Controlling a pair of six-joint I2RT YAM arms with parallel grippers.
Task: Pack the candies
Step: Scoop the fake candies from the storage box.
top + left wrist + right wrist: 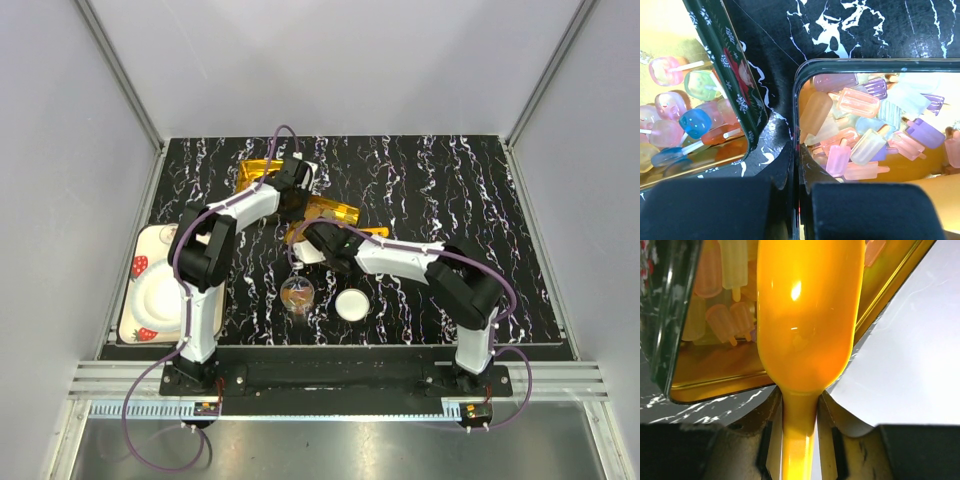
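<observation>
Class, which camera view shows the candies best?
Left wrist: the candies lie close and sharp in the tin and the one beside it, shapes and colours clear. Right wrist: the scoop hides most; a few show blurred beside it. Top: too small to make out.

The table [450, 220] is black with white marble veining. The gold tin [880, 64] has a dark rim, and the second tin [735, 75] has dark green walls with white snowflakes and red. The candies [857, 102] are pastel pink, purple, pale blue and orange. The scoop [805, 315] is glossy yellow-orange. The tray [135, 300] is cream with red strawberries.
</observation>
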